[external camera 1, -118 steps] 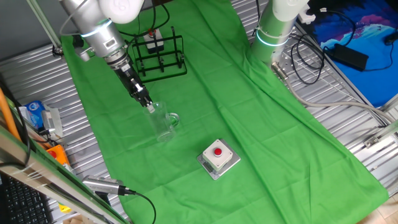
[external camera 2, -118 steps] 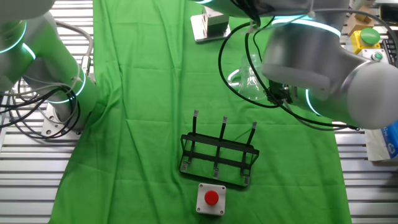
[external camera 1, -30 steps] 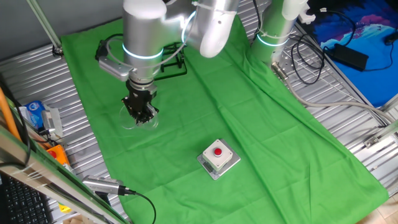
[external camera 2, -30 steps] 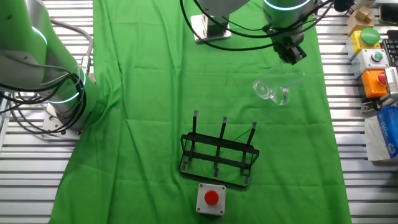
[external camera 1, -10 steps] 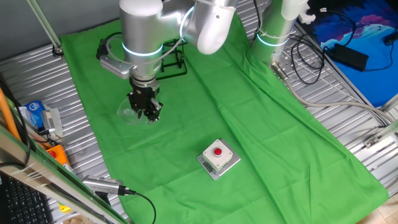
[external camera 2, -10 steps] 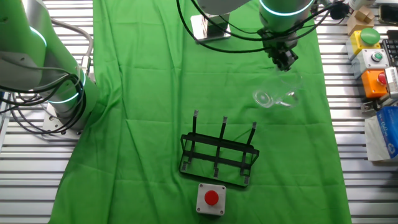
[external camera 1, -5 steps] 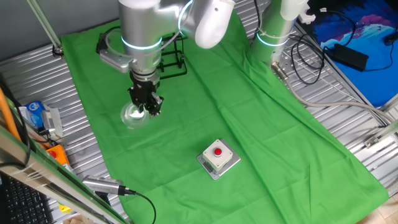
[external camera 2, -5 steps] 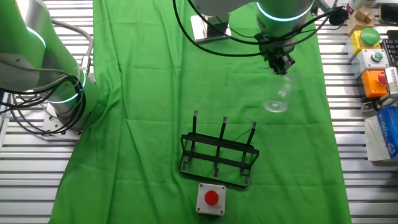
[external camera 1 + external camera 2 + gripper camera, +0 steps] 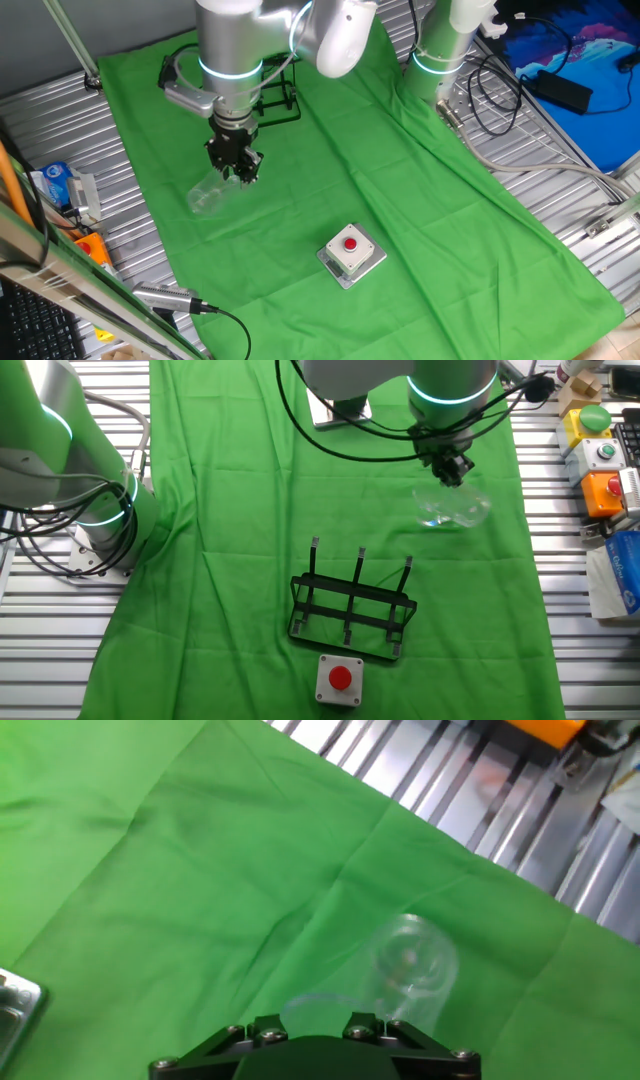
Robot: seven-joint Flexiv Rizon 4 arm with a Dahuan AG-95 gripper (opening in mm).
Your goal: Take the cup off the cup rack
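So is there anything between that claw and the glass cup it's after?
Nothing visible. The gripper sits right at the cup, which lies tipped over the green cloth, well away from the rack. The hand view shows only glass ahead.

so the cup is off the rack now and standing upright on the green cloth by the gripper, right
Not quite. The cup is off the cup rack and by the gripper, but it is not standing upright: it lies tilted on its side over the green cloth. The other fixed view shows this, and the hand view shows its round end pointing away from the fingers.
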